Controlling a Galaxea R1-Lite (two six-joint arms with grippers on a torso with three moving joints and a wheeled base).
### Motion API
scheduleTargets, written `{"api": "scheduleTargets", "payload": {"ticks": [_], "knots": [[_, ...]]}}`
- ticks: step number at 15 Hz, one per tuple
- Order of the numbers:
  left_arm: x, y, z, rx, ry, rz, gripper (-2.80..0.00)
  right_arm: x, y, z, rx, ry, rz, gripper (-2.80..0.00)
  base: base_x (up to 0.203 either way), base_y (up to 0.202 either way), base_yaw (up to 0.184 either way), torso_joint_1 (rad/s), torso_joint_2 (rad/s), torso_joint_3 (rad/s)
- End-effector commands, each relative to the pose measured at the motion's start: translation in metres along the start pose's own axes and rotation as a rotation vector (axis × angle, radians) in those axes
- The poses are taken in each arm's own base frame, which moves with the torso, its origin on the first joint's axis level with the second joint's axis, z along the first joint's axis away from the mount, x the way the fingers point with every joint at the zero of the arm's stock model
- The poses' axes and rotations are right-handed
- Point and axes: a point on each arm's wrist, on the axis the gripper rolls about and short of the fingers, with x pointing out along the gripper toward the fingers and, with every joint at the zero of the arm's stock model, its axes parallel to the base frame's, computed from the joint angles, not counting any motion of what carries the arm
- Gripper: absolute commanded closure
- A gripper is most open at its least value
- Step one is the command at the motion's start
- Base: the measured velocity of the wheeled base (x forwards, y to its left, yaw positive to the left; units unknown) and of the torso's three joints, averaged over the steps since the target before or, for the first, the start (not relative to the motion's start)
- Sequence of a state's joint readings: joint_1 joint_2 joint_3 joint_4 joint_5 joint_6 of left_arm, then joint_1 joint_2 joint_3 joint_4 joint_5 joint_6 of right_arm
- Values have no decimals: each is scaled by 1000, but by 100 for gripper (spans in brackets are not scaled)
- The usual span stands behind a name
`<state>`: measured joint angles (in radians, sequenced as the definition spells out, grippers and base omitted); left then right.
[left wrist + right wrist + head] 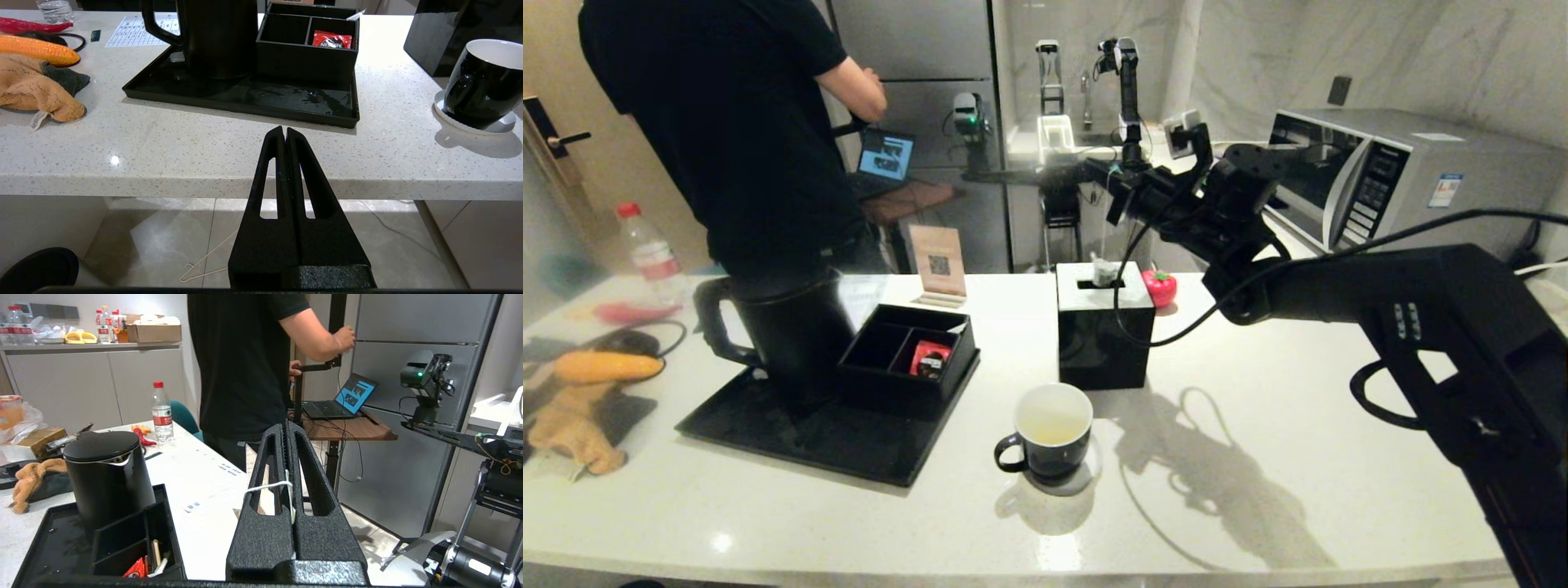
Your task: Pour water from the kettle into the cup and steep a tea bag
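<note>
A pale speckled desk (1258,457) fills the foreground, with a person in a black shirt (743,122) standing behind it near a laptop (886,155), and a microwave (1388,175) off to the right.

On the left part of the desk lies a black tray (849,445). The kettle (784,327) stands upright on it, handle turned to the left, and a black divided box (907,355) sits just beside the kettle on the same tray, with a red packet (929,357) in one compartment.

The cup (1049,433) rests on a white coaster (1090,469) near the front middle of the desk, right of the tray and in front of a black cube tissue box (1104,335). Its handle points left, and the water (1052,429) shows as a faint yellowish pool inside.

The right hand (286,428) is raised above the desk beyond the tissue box, fingers pressed together on a thin white string (267,486) that loops across them. In the head view a small greyish tea bag (1103,269) shows below the hand, at the top of the tissue box; whether it touches the box cannot be told.

The left hand (284,131) is parked low in front of the desk edge, fingers pressed together and holding nothing.

A plastic bottle (645,249), an orange cloth (572,429) and a small red pepper-shaped toy (1160,287) also lie on the desk.
</note>
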<state>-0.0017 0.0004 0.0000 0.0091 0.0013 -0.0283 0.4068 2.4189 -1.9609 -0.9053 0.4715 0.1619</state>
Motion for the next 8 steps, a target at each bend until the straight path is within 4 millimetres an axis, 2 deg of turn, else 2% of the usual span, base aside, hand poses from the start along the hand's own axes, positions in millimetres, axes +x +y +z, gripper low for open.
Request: {"api": "scheduleTargets", "payload": {"ticks": [1,8], "knots": [[0,0,0,-1,0,0,0,2,3,0,1,-5,10,0,0,0,0,0,0,0],[0,0,0,-1,0,1,0,0,0,-25,14,33,2,0,0,0,0,0,0,0]]}}
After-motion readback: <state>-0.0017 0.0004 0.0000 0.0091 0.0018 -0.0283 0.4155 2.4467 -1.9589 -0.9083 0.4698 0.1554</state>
